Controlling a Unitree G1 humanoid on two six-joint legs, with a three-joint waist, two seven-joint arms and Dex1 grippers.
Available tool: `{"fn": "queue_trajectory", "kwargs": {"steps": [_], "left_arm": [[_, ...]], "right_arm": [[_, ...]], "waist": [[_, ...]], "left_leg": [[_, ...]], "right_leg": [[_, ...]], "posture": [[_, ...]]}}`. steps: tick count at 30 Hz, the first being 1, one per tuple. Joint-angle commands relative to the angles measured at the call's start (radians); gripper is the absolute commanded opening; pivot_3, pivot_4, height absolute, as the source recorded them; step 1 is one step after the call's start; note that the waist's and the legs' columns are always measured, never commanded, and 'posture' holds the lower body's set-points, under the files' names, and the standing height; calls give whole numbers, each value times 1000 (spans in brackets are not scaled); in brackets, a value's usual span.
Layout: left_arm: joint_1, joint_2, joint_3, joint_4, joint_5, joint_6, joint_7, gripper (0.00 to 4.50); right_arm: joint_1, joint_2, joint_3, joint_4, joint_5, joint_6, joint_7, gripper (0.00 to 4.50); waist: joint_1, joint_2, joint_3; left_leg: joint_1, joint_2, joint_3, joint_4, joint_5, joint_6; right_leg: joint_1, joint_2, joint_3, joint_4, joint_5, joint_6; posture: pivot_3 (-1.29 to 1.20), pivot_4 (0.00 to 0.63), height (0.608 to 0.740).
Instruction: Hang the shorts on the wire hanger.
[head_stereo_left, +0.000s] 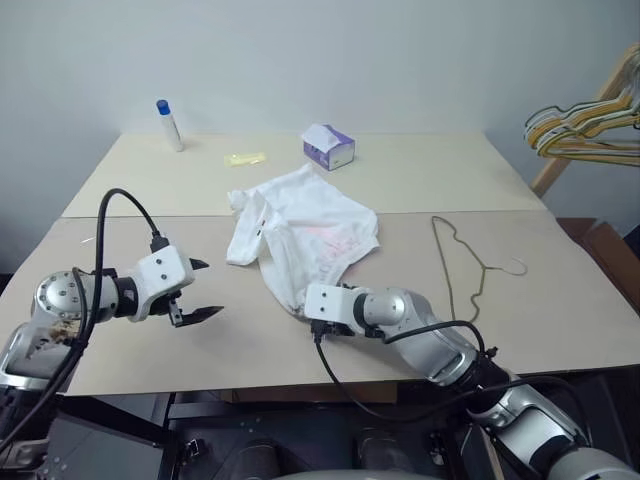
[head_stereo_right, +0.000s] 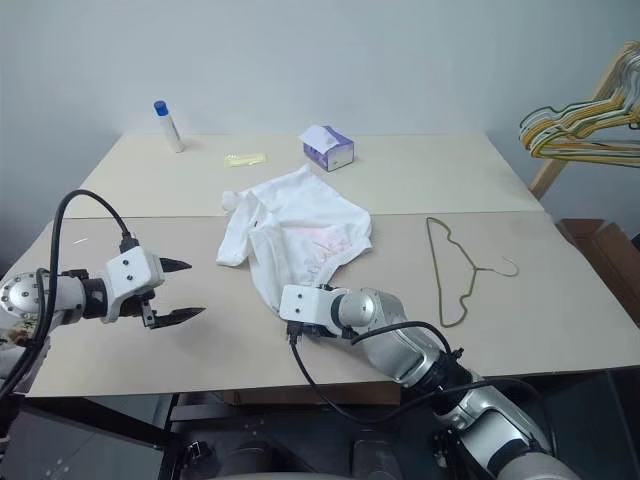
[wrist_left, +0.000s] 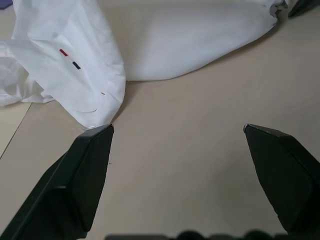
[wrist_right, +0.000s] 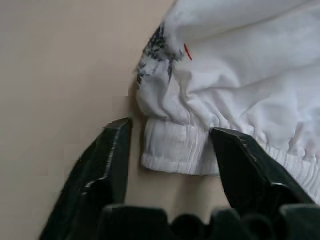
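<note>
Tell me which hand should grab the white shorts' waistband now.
The right hand. Its black fingers already straddle the gathered elastic waistband corner of the white cloth shorts. The left hand hovers open over bare tabletop, apart from the cloth's edge.

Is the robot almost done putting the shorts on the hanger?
Not yet, it is only starting. The shorts lie crumpled on the table, and the wire hanger lies flat beside them, untouched. The right gripper has its fingers either side of the elastic waistband edge. The left gripper waits open nearby. Lifting and hanging are left.
</note>
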Motion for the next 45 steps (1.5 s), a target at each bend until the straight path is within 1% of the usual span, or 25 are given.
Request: {"fn": "queue_trajectory", "kwargs": {"steps": [1, 6, 9, 11, 13, 15, 18, 22, 27, 30, 33, 38, 41, 44, 45], "left_arm": [[-1, 7, 34, -24, -10, 0, 16, 4500], [-42, -53, 0, 22, 12, -5, 76, 4500], [-120, -133, -58, 127, 81, -41, 155, 4500], [-157, -158, -85, 180, 121, -58, 179, 4500], [-221, -189, -133, 302, 191, -100, 230, 4500], [-286, -220, -163, 416, 226, -127, 256, 4500], [-370, -265, -182, 558, 226, -151, 237, 4500], [-483, -333, -215, 773, 250, -246, 227, 4500], [-586, -372, -257, 984, 308, -355, 239, 4500], [-642, -396, -264, 1093, 328, -374, 251, 4500], [-668, -398, -278, 1145, 350, -400, 233, 3878], [-670, -390, -277, 1144, 354, -418, 194, 2233], [-668, -375, -292, 1147, 386, -420, 218, 1248], [-665, -357, -286, 1131, 388, -431, 207, 249], [-662, -349, -283, 1122, 390, -435, 207, 26]], "right_arm": [[-1, 10, -30, -4, -4, -43, -9, 1829], [6, 10, -20, 10, -19, -61, -6, 70], [14, 12, -31, 6, -24, -55, -12, 29], [21, 8, -35, 2, -34, -59, -18, 29], [32, -8, -35, -9, -39, -66, -9, 29], [43, -20, -35, -21, -41, -68, -1, 29], [52, -21, -41, -31, -44, -63, 1, 29], [60, -28, -52, -52, -45, -60, 8, 29], [69, -34, -60, -68, -51, -55, 11, 29], [73, -34, -63, -76, -55, -48, 10, 29], [78, -34, -68, -84, -58, -39, 10, 0], [87, -33, -80, -86, -67, -28, 3, 0], [86, -32, -83, -77, -73, -30, -4, 0], [77, -29, -91, -56, -85, -32, -22, 0], [73, -30, -95, -46, -89, -35, -29, 0]], "waist": [[1, 0, 0], [3, 0, 0], [9, -1, -1], [5, -1, -1], [3, -2, -1], [3, -2, -2], [1, -3, -2], [-1, -4, -3], [-5, -4, -3], [-9, -4, -3], [-14, -4, -4], [-26, -4, -4], [-29, -4, -4], [-32, -4, -4], [-35, -4, -4]], "left_leg": [[0, 0, 0, 0, 0, 0], [0, 0, 0, 0, 0, 0], [1, 0, 0, 0, 0, 0], [1, 0, -1, 0, 0, 0], [1, 0, -1, 0, 0, 0], [1, -1, -1, 0, 0, 0], [1, -1, -1, 0, 0, -1], [0, -1, -1, 0, 0, -1], [0, -1, -1, 1, 0, -1], [1, -1, -1, 1, 0, -1], [1, -1, -2, 1, 0, -1], [1, -1, -2, 1, 0, -1], [1, -1, -2, 2, 0, -1], [1, -1, -2, 1, 0, -1], [1, -1, -2, 1, 0, -1]], "right_leg": [[0, 0, 0, 0, 0, 0], [0, 0, 0, 0, 0, 0], [1, 0, 0, 1, 0, 0], [1, 0, 0, 0, 1, 0], [1, 0, 0, 0, 1, 0], [2, 0, 0, 0, 1, 0], [2, 0, -1, 0, 1, 1], [2, 0, -1, -1, 1, 1], [2, 0, -1, -1, 1, 1], [2, 0, -1, -1, 1, 1], [3, 0, -1, -1, 1, 1], [3, 0, -1, 0, 2, 1], [3, 0, -1, 0, 2, 1], [3, 0, -1, 0, 1, 1], [3, 0, -1, 0, 2, 1]], "posture": [[17, 0, 740], [13, 0, 740], [8, 0, 740], [-1, 0, 740], [-10, 0, 740], [-15, 0, 740], [-25, 0, 740], [-40, 0, 740], [-59, 0, 740], [-69, 0, 740], [-80, 0, 740], [-82, 0, 740], [-78, 0, 740], [-73, 0, 740], [-67, 0, 740]]}}
